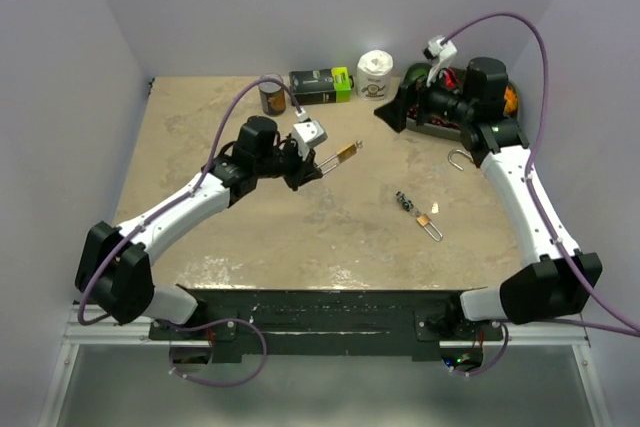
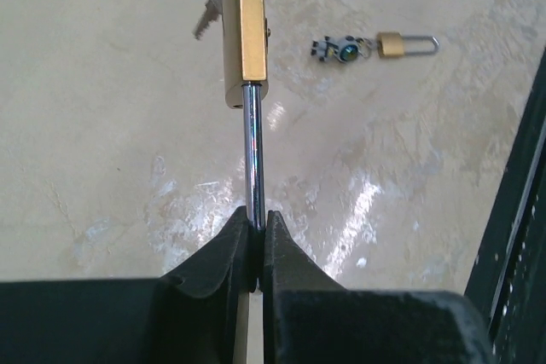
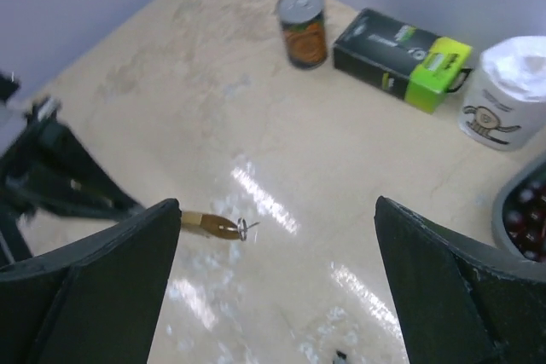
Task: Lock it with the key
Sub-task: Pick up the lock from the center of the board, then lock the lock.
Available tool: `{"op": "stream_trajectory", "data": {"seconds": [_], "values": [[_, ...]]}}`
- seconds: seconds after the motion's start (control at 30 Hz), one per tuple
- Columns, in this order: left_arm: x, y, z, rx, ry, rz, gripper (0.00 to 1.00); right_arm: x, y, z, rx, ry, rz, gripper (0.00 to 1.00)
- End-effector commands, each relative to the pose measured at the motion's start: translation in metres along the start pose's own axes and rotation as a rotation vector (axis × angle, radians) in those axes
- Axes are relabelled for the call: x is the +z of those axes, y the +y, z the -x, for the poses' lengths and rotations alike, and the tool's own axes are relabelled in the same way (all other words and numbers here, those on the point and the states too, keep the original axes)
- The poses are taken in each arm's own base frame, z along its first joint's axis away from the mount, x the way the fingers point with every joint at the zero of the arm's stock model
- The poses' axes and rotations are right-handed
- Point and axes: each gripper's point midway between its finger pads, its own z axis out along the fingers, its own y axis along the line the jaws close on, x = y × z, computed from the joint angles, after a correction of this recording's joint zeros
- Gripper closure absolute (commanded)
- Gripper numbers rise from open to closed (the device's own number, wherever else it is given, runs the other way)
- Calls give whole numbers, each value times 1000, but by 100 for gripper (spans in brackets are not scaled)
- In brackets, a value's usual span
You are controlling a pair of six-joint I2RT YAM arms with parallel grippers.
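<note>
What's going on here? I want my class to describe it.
The left gripper is shut on the long shackle of a brass padlock, holding it above the table, with keys at the body's far end. The right gripper is raised towards the back, jaws wide open, holding nothing. A smaller padlock lies on the table.

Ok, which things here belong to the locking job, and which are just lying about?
Job: long-shackle padlock, clamped by its shackle in the left claw; keys hanging at its body; right claw, open.
Lying about: small padlock with a fob, another padlock's shackle, can, green-black box, white container.
</note>
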Motion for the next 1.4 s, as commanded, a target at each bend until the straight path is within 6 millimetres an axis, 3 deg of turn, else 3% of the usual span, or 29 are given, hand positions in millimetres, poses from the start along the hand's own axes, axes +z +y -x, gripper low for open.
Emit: {"op": "stream_trajectory", "data": {"seconds": [0.0, 0.1, 0.3, 0.5, 0.63, 0.87, 1.03, 1.37], "values": [[-33, -38, 22, 290, -72, -202, 100, -34, 67, -43, -391, 74, 435, 1], [-46, -52, 19, 376, -72, -276, 100, -63, 95, -75, -511, 94, 591, 1], [-54, -71, 16, 406, -75, -386, 100, -72, 130, -130, -655, 187, 709, 1], [-51, -76, 18, 376, -79, -396, 100, -68, 137, -151, -636, 240, 761, 2], [-53, -77, 19, 381, -75, -392, 100, -54, 124, -172, -634, 305, 740, 6], [-55, -81, 20, 380, -75, -403, 100, -41, 130, -170, -629, 288, 766, 17], [-55, -81, 22, 382, -81, -403, 100, -37, 140, -180, -633, 299, 793, 22], [-57, -83, 23, 399, -84, -417, 100, -28, 137, -190, -694, 328, 783, 50]]}}
